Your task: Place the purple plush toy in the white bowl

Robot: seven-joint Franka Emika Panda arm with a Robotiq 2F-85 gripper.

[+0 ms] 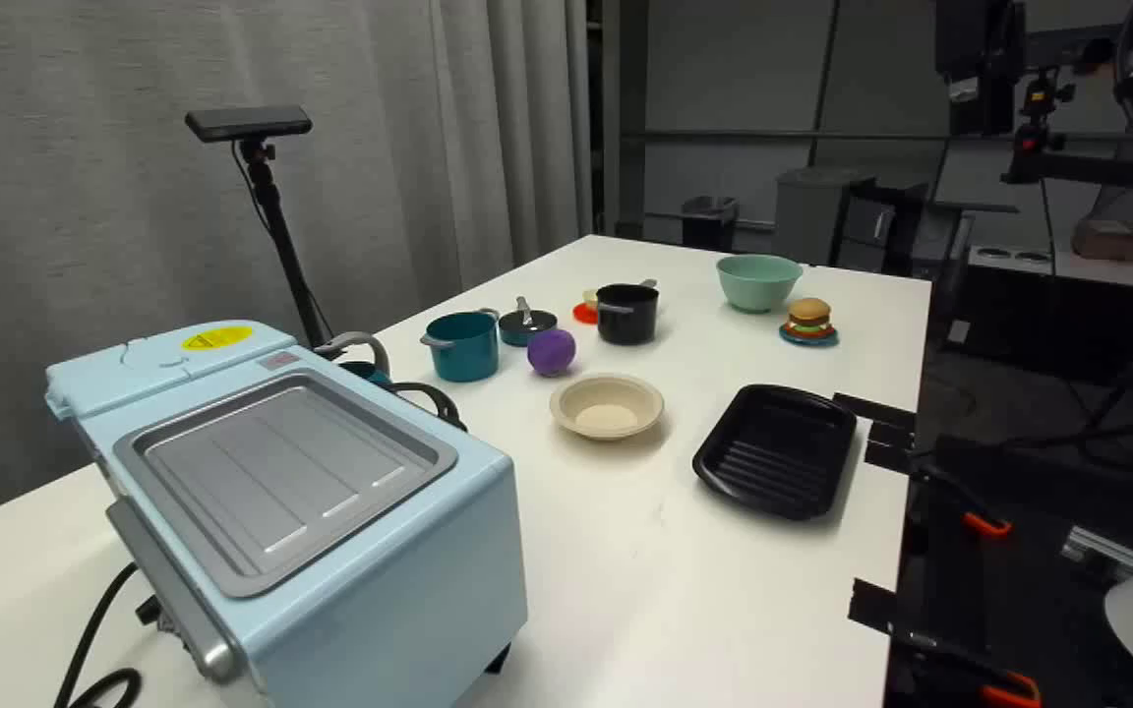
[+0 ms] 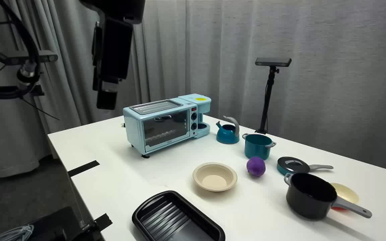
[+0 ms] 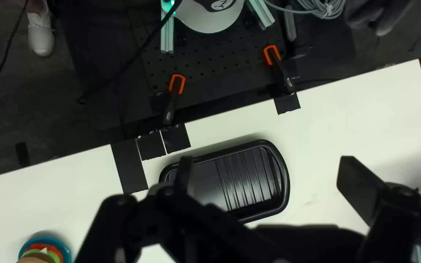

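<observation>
The purple plush toy (image 1: 551, 352) is a small round purple ball on the white table. It also shows in an exterior view (image 2: 256, 166), beside the teal pot. The shallow cream-white bowl (image 1: 608, 421) stands upright next to it, apart from it. The bowl also shows in an exterior view (image 2: 215, 176), and its inside looks empty. My gripper (image 3: 267, 168) is open with its two fingers wide apart and nothing between them. In an exterior view the gripper (image 2: 107, 95) hangs high above the table. In the wrist view the toy and the bowl do not show.
A black ridged tray (image 3: 247, 179) lies below the gripper. A blue toaster oven (image 2: 161, 124), teal kettle (image 2: 228, 134), teal pot (image 2: 257, 147), lidded pan (image 2: 293, 165), black saucepan (image 2: 310, 197), green bowl (image 1: 758, 283) and toy burger (image 1: 809, 320) stand on the table.
</observation>
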